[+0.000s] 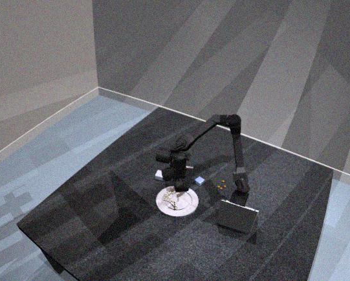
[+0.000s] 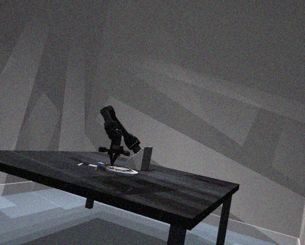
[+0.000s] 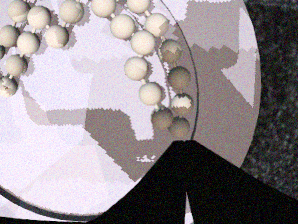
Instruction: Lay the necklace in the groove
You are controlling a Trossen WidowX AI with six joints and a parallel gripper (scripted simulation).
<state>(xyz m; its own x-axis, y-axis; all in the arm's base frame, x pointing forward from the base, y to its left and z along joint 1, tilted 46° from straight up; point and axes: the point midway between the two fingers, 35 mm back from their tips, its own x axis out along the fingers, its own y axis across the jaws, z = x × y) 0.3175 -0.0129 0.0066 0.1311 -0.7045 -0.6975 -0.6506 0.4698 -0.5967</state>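
The round white bead board (image 1: 160,203) (image 2: 134,172) (image 3: 232,95) lies flat on the dark table. The pearl necklace (image 1: 173,204) (image 3: 143,42) lies bunched on it in doubled rows. In the wrist view several beads at the right follow the groove's curve; a second row and the beads at upper left lie inside the ring. I cannot tell how deep any bead sits. My gripper (image 1: 182,190) (image 2: 112,164) (image 3: 183,151) is shut, with nothing seen between its tips. The tips are at the board's edge area, next to the lowest beads in the wrist view. The fingers hide part of the groove.
A blue block (image 1: 199,180) (image 2: 101,163), a white block (image 1: 158,175) and a thin white bar (image 1: 189,167) lie behind the board. Small orange pieces (image 1: 221,188) lie toward the arm's base. A grey slanted panel (image 1: 237,216) (image 2: 147,158) stands beside the base.
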